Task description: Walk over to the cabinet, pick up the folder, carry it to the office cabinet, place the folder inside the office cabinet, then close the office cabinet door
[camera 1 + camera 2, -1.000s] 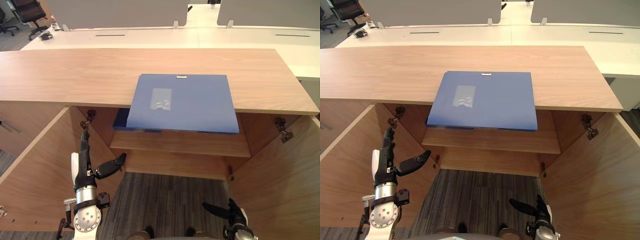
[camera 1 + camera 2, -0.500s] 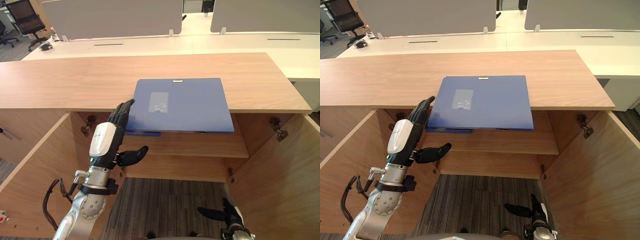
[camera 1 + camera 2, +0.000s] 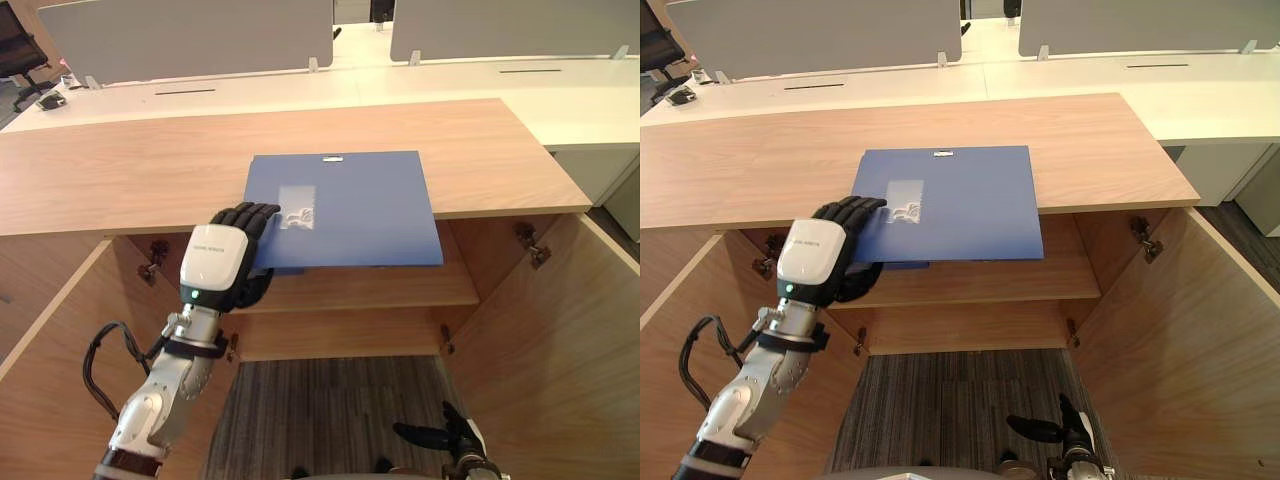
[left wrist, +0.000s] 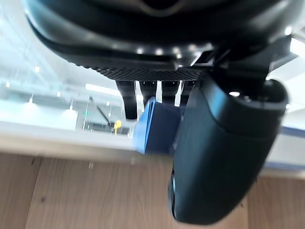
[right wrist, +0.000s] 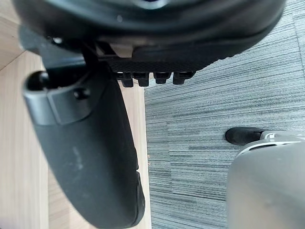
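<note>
Folder (image 3: 350, 205) flat, long axis left-right, corner pinched in left hand (image 3: 215, 265); right hand (image 3: 455, 440) slack.

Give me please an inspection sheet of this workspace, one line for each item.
Surface: wooden cabinet top, doors below open.
Job's things: blue folder flat on it, overhanging the front edge.
Clutter: something blue beneath the folder, mostly hidden.
Hands: left hand pinches the folder's near left corner; right hand open, low over the carpet.
Cables: a black one loops by the left wrist.
Surroundings: white desks with grey screens behind.
</note>
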Robot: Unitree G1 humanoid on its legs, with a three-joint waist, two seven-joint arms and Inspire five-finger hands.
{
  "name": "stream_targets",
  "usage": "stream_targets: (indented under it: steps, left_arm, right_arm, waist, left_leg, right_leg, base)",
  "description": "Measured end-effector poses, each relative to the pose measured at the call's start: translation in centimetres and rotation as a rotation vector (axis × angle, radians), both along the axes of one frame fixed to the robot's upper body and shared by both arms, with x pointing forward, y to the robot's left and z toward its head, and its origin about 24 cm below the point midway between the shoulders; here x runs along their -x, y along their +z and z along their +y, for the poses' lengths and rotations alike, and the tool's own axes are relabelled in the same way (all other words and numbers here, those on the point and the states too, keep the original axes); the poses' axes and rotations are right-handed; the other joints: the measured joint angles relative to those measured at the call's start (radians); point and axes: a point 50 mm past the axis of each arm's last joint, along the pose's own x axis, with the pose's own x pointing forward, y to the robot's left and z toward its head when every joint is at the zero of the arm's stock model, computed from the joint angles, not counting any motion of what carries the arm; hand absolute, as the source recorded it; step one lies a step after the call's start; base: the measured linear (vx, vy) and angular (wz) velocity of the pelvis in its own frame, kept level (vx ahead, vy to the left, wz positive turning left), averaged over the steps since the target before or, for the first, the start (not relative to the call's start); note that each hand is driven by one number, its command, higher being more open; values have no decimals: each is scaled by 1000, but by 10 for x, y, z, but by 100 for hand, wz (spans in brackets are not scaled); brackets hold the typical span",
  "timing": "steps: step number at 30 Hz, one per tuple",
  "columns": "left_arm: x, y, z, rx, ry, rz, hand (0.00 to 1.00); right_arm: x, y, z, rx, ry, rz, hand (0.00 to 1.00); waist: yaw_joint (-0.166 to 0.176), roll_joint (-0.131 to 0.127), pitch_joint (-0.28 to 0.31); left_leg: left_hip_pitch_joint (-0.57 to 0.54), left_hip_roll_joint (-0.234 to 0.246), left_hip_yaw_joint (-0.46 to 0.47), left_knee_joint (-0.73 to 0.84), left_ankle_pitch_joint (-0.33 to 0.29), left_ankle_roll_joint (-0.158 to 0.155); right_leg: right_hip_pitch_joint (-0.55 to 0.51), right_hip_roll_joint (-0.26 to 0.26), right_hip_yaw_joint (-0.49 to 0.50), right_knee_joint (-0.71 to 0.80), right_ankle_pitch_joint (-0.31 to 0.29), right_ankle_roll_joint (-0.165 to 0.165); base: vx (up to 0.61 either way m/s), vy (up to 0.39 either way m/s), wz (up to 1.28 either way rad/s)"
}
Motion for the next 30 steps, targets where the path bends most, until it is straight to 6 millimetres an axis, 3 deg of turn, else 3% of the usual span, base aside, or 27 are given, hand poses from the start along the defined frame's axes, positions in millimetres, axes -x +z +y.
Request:
stream_targets:
  steps: [4, 7, 12, 15, 17, 19, 20, 25, 30]
  left_arm:
    - [-8, 18, 1, -4, 4, -77, 0]
    - [-6, 16, -2, 58, 0, -57, 0]
    - [11, 19, -18, 164, -61, -65, 0]
    - [25, 23, -34, 269, -140, -64, 0]
    - [38, 30, -45, 395, -212, -78, 0]
    - [44, 34, -49, 468, -252, -85, 0]
    - [51, 40, -51, 561, -305, -96, 0]
    - [64, 61, -51, 864, -462, -152, 0]
    - [65, 65, -46, 1166, -609, -105, 0]
  right_arm:
    - [-5, 3, -1, -7, -16, -27, 100]
    - [-11, 10, -2, -8, -33, -82, 100]
    - [-36, 38, 5, -28, -47, -277, 100]
    - [-57, 68, 15, -44, -34, -464, 100]
    - [-77, 104, 26, -85, -32, -653, 100]
    - [-84, 122, 31, -110, -34, -750, 100]
    - [-88, 144, 34, -145, -44, -870, 100]
    - [-93, 210, 35, -202, -35, -1195, 100]
    - [-96, 245, 36, -226, -18, -1369, 100]
  waist:
    - [-13, -3, -5]
    - [-16, -5, -6]
    - [-18, -7, -6]
    - [-17, -7, -6]
    - [-17, -7, -5]
    - [-15, -7, -5]
    - [-12, -8, -5]
    - [-9, -8, -5]
    - [-8, -8, -5]
  left_leg:
    - [-2, -1, 17, 0, 0, 0]
    - [-6, 6, 31, 0, -2, -2]
    - [-9, 9, 57, 0, -7, -6]
    - [-10, 9, 63, 0, -10, -4]
    - [-9, 12, 74, 0, -13, -3]
    - [-7, 15, 79, 0, -16, -3]
    - [-6, 16, 83, 4, -21, -4]
    - [-4, 18, 94, 27, -39, -3]
    - [-2, 18, 95, 31, -39, -3]
  right_leg:
    - [2, 7, 17, -26, 20, 0]
    - [-10, 7, 35, -26, 24, 0]
    - [-24, 11, 60, -25, 27, -1]
    - [-28, 17, 65, -25, 27, -1]
    - [-31, 18, 77, -25, 27, -1]
    - [-32, 20, 83, -25, 27, -1]
    - [-32, 21, 87, -24, 27, -1]
    - [-23, 20, 97, -24, 27, -1]
    - [-22, 20, 99, -21, 27, -1]
  base:
    - [-30, -22, -14]
    - [-31, -22, -17]
    - [-4, -20, -16]
    - [7, -27, -6]
    - [-8, -25, -13]
    - [-11, -27, -11]
    - [-9, -27, -9]
    - [-16, -22, -7]
    - [-37, -26, -1]
